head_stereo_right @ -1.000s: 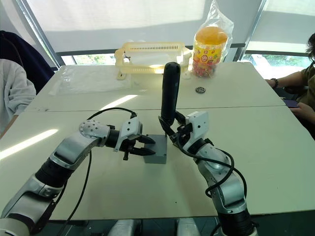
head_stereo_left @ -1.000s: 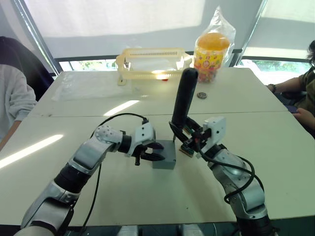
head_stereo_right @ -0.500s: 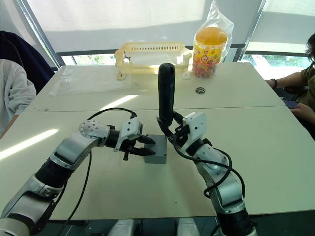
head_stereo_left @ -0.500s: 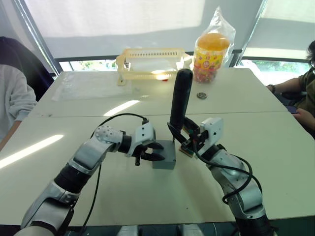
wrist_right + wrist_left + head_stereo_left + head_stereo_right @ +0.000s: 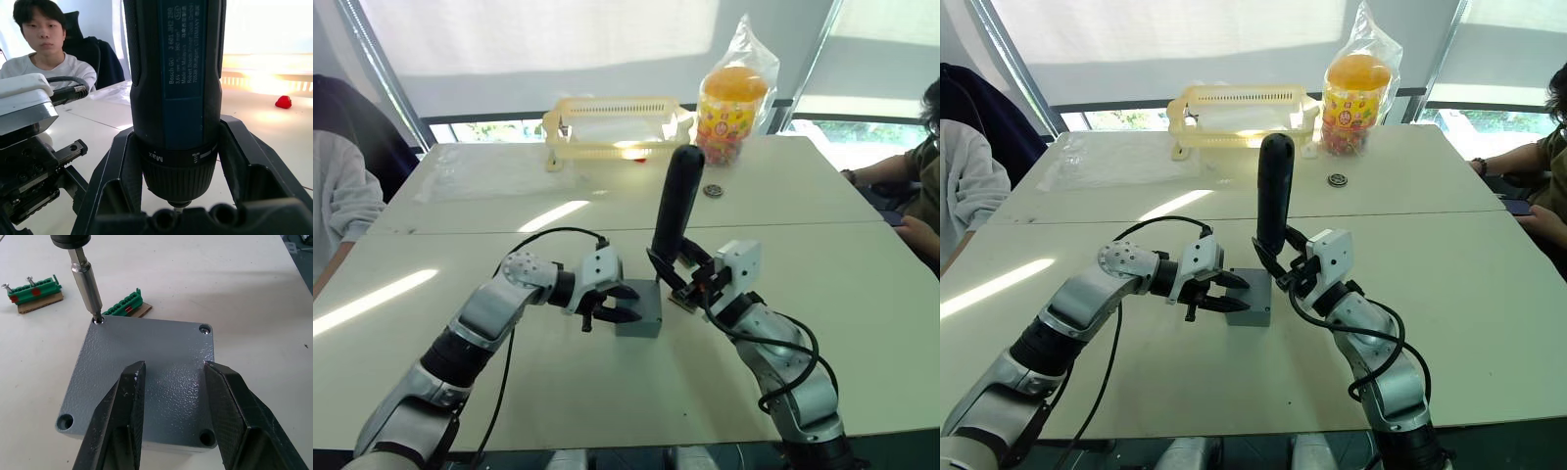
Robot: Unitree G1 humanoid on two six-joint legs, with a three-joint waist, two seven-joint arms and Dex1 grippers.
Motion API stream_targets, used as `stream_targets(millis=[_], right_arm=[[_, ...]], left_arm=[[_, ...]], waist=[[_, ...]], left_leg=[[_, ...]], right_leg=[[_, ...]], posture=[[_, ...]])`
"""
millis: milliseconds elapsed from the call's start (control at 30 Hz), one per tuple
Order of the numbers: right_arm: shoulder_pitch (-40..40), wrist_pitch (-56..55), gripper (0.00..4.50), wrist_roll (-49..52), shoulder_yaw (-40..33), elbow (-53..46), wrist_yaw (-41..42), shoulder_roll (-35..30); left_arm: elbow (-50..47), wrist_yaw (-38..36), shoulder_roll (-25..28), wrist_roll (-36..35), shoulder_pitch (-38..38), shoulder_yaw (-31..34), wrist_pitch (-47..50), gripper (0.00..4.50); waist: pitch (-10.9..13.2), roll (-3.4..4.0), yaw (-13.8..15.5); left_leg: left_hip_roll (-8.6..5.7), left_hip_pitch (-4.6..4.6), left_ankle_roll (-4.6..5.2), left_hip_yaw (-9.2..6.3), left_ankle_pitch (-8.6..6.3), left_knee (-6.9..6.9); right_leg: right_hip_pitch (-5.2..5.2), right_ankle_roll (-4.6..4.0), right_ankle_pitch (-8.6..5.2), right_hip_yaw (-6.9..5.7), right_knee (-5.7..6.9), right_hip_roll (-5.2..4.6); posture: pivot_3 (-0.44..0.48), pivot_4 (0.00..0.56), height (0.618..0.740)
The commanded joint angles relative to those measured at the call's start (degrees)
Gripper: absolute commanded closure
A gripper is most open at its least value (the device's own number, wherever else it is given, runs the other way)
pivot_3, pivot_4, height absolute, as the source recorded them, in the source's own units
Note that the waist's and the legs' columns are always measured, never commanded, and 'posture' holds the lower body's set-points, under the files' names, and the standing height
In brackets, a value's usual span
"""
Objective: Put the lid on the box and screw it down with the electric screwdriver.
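I see a big white table (image 5: 822, 284) with sun stripes, bright windows (image 5: 489, 128) behind it, and white blinds (image 5: 538, 39) above.

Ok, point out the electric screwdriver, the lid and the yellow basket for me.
electric screwdriver (image 5: 677, 201), left eye view, middle of its black body.
lid (image 5: 146, 367), left wrist view, its flat grey top, already on the box.
yellow basket (image 5: 1242, 96), right eye view, its slotted front wall.
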Motion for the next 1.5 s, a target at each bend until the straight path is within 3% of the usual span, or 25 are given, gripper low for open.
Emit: stream_targets(millis=[33,700,933,1500], right_arm=[[0.58,-0.98,2.71,0.27,2.16,0.50,1.63,0.43],[-2.83,6.61,2.71,0.09,5.96,2.71,5.43,-0.90],[-2.51,6.99,2.71,-0.87,5.27,4.28,5.63,-1.65],[-2.46,2.42,2.71,-5.60,1.85,11.08,-2.98,1.97]], left_arm=[[-0.50,0.30,0.41,1.04,1.57,-1.09,1.54,2.63],[0.75,3.23,0.67,2.59,2.35,-1.64,2.20,2.63],[0.30,3.10,1.35,2.81,3.81,-2.23,2.59,2.63],[1.41,3.92,1.42,3.41,5.02,-2.42,2.15,2.63]], waist=[[-0.01,-0.01,-0.01],[-0.27,-0.05,-0.55],[-0.70,-0.15,-0.60],[-1.73,-0.30,0.24]], left_leg=[[0.00,0.00,0.00,0.00,0.00,0.00],[0.04,0.16,0.01,-0.01,0.00,-0.08],[0.05,0.92,0.10,-0.01,-0.08,-0.23],[0.05,0.98,0.11,-0.05,-0.09,-0.26]], right_leg=[[0.00,0.00,0.00,0.00,0.00,0.00],[0.09,-0.03,-0.02,0.02,0.00,0.06],[0.84,-0.21,-0.30,0.01,-0.08,0.05],[0.93,-0.39,-0.43,-0.04,-0.14,0.00]], posture=[[0.000,0.150,0.740],[0.000,0.150,0.740],[0.000,0.150,0.740],[0.000,0.150,0.740]])
